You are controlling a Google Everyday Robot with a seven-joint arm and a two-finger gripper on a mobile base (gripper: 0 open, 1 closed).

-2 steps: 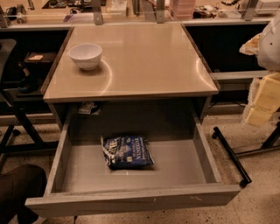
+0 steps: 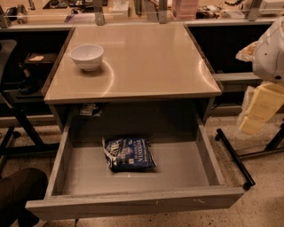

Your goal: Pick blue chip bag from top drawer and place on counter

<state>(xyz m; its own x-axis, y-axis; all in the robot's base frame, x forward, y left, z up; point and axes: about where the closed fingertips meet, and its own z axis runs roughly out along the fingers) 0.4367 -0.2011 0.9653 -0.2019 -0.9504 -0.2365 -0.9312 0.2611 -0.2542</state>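
The blue chip bag (image 2: 129, 153) lies flat on the floor of the open top drawer (image 2: 133, 205), a little left of centre and towards the back. The drawer is pulled fully out below the counter (image 2: 146, 62), a glossy beige top. My gripper (image 2: 262, 108) hangs at the right edge of the view, beside the counter and well right of and above the drawer; it holds nothing that I can see. The white arm (image 2: 270, 51) above it is partly cut off by the frame.
A white bowl (image 2: 87, 56) stands on the counter's back left. A cluttered bench (image 2: 133, 9) runs behind the counter. A black wheeled frame (image 2: 235, 155) stands on the floor right of the drawer. A dark chair (image 2: 20, 190) is at the lower left.
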